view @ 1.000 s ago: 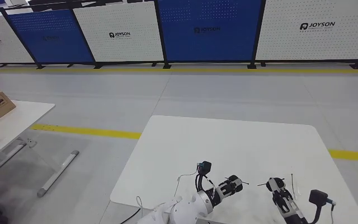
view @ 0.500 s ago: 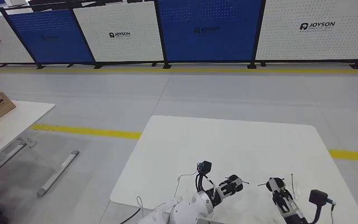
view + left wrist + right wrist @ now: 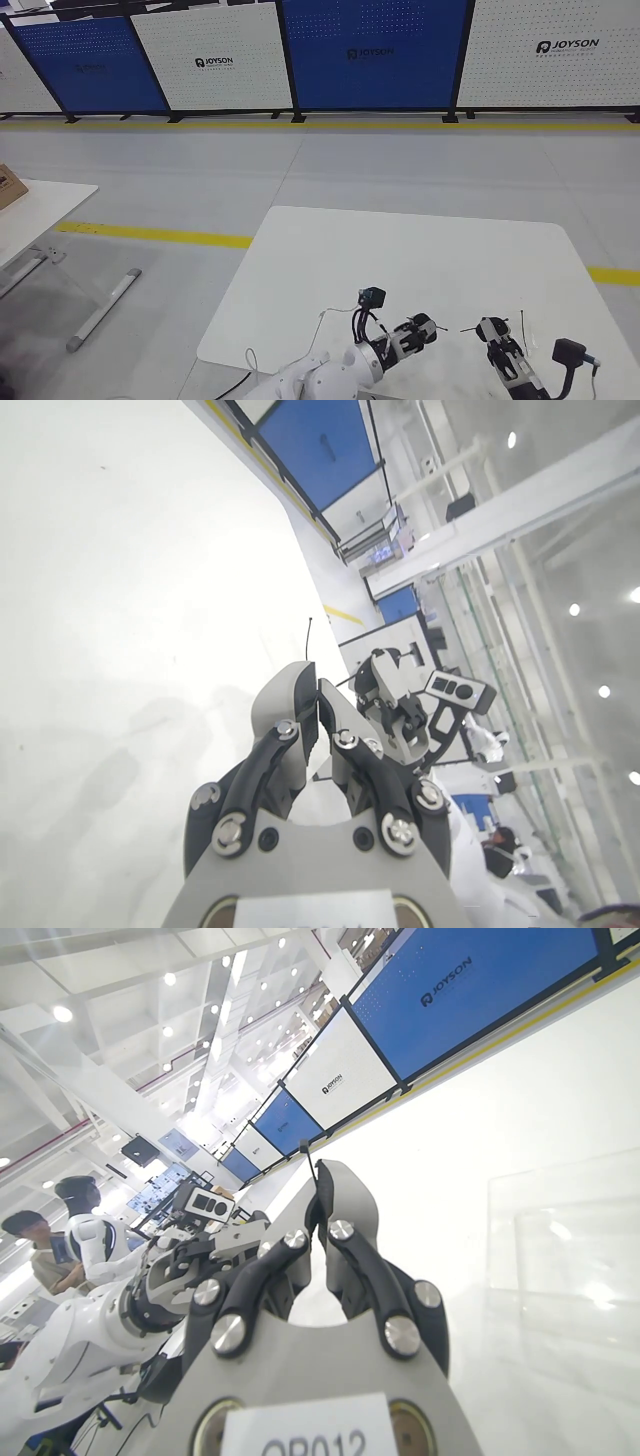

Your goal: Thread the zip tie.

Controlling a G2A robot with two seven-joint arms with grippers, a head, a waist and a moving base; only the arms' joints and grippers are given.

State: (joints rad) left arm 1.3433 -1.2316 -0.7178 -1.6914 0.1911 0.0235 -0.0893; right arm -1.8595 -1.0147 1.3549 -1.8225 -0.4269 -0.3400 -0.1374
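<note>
Near the front edge of the table (image 3: 400,250), seen from above, the left gripper (image 3: 428,326) and right gripper (image 3: 479,328) face each other, slightly apart. On the left wrist camera I see its fingers pressed together; I cannot tell whether they pinch anything. On the right wrist camera, closed fingers clamp the zip tie (image 3: 310,1163), head end protruding. I judge the threading not yet done.

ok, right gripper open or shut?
Shut: the right gripper has its fingers closed on the black zip tie, head poking past the tips.
</note>
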